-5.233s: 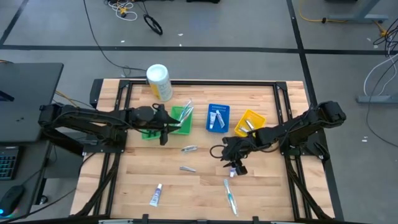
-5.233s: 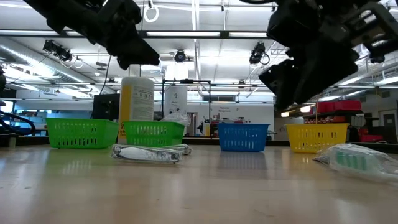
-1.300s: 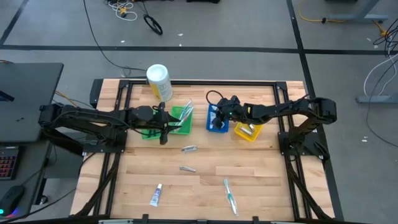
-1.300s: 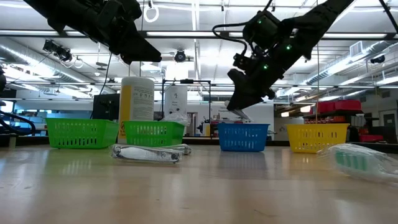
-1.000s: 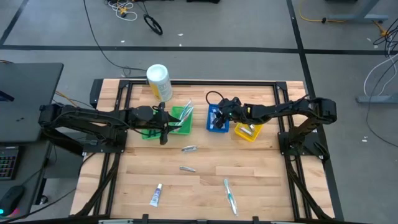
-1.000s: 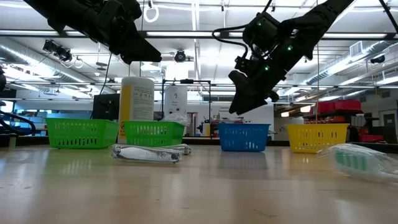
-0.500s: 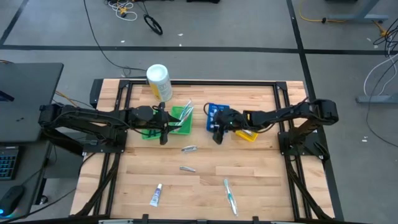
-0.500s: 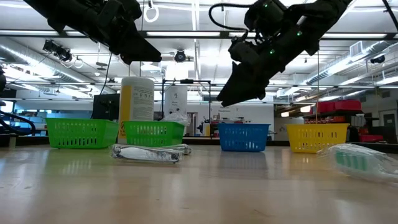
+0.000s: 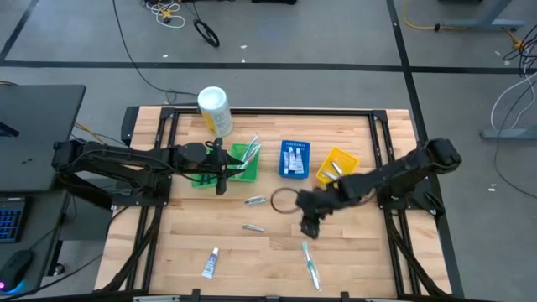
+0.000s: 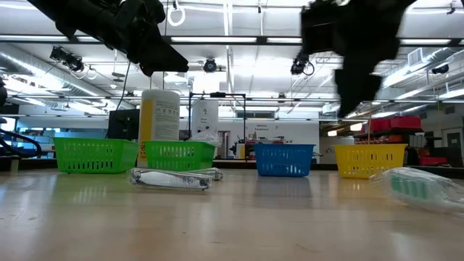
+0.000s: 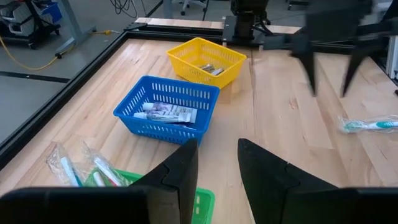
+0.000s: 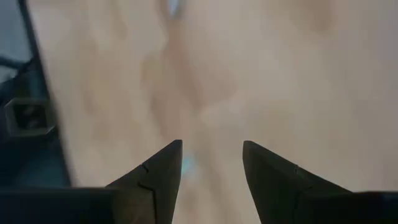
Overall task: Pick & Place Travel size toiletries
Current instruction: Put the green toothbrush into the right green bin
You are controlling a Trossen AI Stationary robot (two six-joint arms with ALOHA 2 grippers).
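My pale wooden slatted table [image 9: 352, 252] holds everything. My left arm waits over the green plastic mesh bins [image 9: 239, 164], its left gripper [image 11: 214, 163] parted with nothing between the fingers. My right gripper [image 9: 307, 228] hangs above bare boards near the table's middle, fingers spread apart and empty in its own wrist view.

The tall white-and-yellow cylindrical canister [image 9: 215, 111] stands at the far edge. I count four bins in the low view: two green, one blue plastic mesh bin [image 9: 294, 158] and one yellow plastic mesh bin [image 9: 336, 167].

The toiletries are slim, finger-sized pieces. White tubes lie in the blue bin, silvery pieces in the yellow, wrapped toothbrushes stick out of the green. Four lie loose on the table: a blue-and-white wrapped toothbrush [image 9: 310, 266] just beyond my right gripper, a small blue-and-white tube with white cap [image 9: 211, 263], and two silvery wrapped pieces [image 9: 254, 200] between the arms.
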